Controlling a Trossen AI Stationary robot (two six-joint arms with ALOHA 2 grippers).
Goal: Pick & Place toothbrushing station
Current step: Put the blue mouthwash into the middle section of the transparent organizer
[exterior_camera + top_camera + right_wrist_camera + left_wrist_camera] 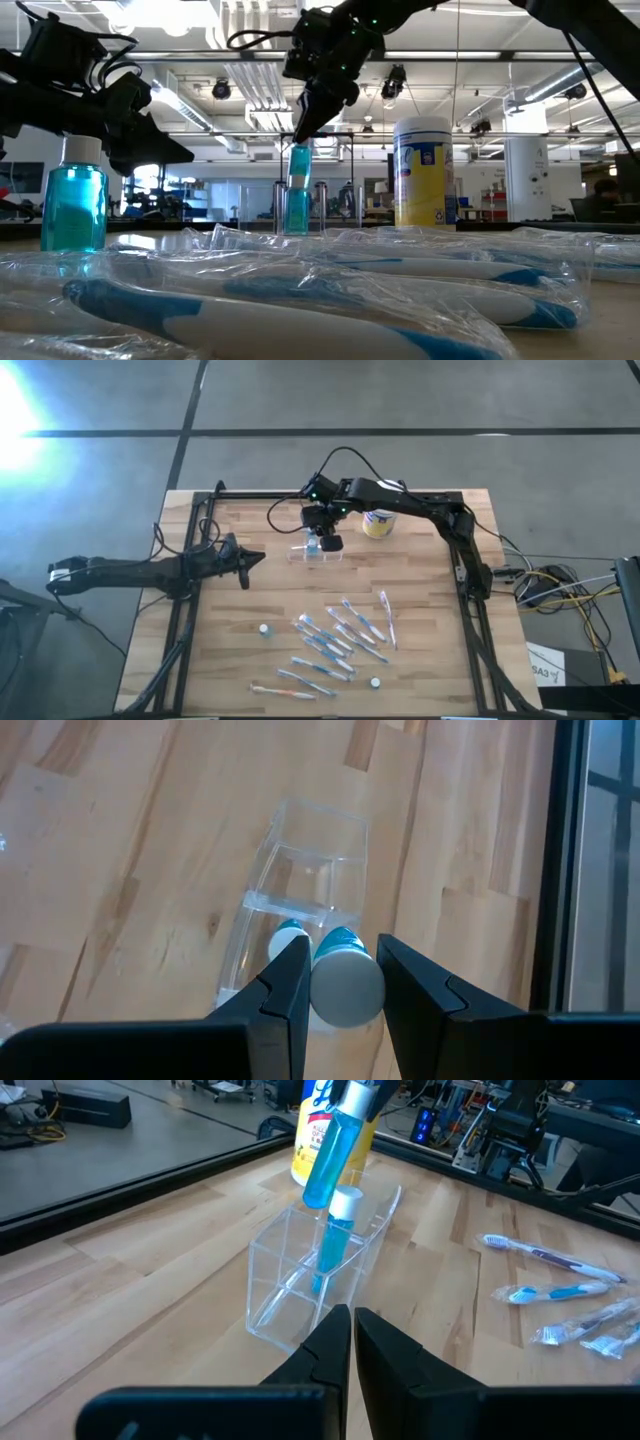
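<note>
- Over the far middle of the tabletop [250, 530], seen from above, the right tool [325, 543] hangs above the clear holder [315, 555]; the white canister [379, 523] stands just beside, and wrapped toothbrushes [340, 635] lie nearer the front.
- At tabletop height, the right tool [305, 118] grips a blue tube [299, 165] directly above another blue tube [297, 208]; a blue bottle [73, 195] stands at the left.
- From the left wrist, the left tool [352, 1342] is clenched on nothing (fingertips pressed together), facing the holder [290, 1275], which has one tube [336, 1240] standing inside.
- From the right wrist, the right tool [343, 982] clamps a white-capped tube [346, 982] above the holder [315, 870].
</note>
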